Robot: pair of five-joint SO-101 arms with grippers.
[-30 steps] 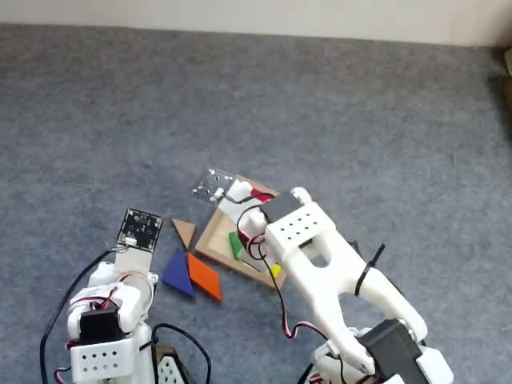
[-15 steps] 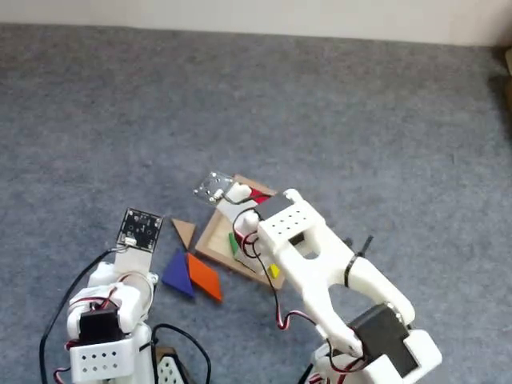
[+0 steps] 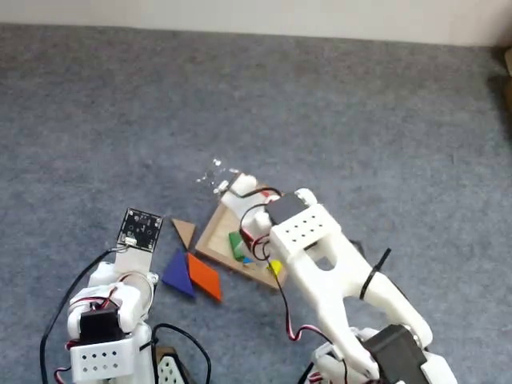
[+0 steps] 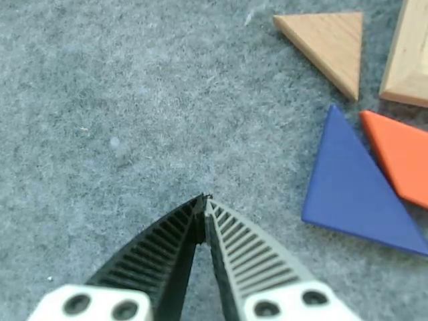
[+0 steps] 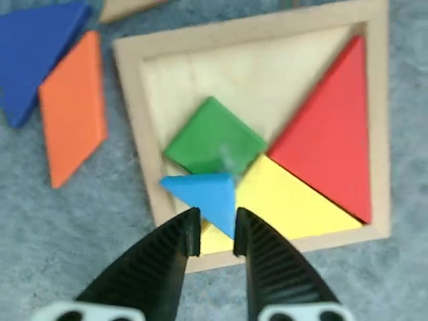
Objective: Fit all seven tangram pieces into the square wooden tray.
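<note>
Left gripper [image 4: 202,200]: fingers pressed together tip to tip, holding nothing, poised over bare grey carpet [image 4: 120,100] short of the loose pieces.

Dark blue triangle [image 4: 354,194]: flat on the carpet outside the tray, nearest of the pieces to the left gripper. One edge lay just beside the orange parallelogram [image 4: 401,157].

Orange parallelogram: flat on the carpet, between the dark blue triangle and the tray's outer wall.

Tan triangle [image 4: 328,43]: unpainted wood, flat on the carpet beyond the dark blue triangle, near a corner of the tray but apart from it.

Square wooden tray [image 5: 130,100]: flat on the carpet, partly filled.

Right gripper [image 5: 217,231]: above the tray's near rim, fingers a narrow gap apart. A corner of the light blue triangle [image 5: 204,194] lay in that gap — contact could not be told.

Light blue triangle: small, inside the tray by the near rim, against the green square [image 5: 214,144] and the yellow triangle [image 5: 294,200].

Green square: set on its corner, about mid-tray.

Yellow triangle: large, along the near rim, meeting the red triangle [image 5: 331,134].

Red triangle: large, along the adjoining rim — bare tray floor lay beside it.
</note>
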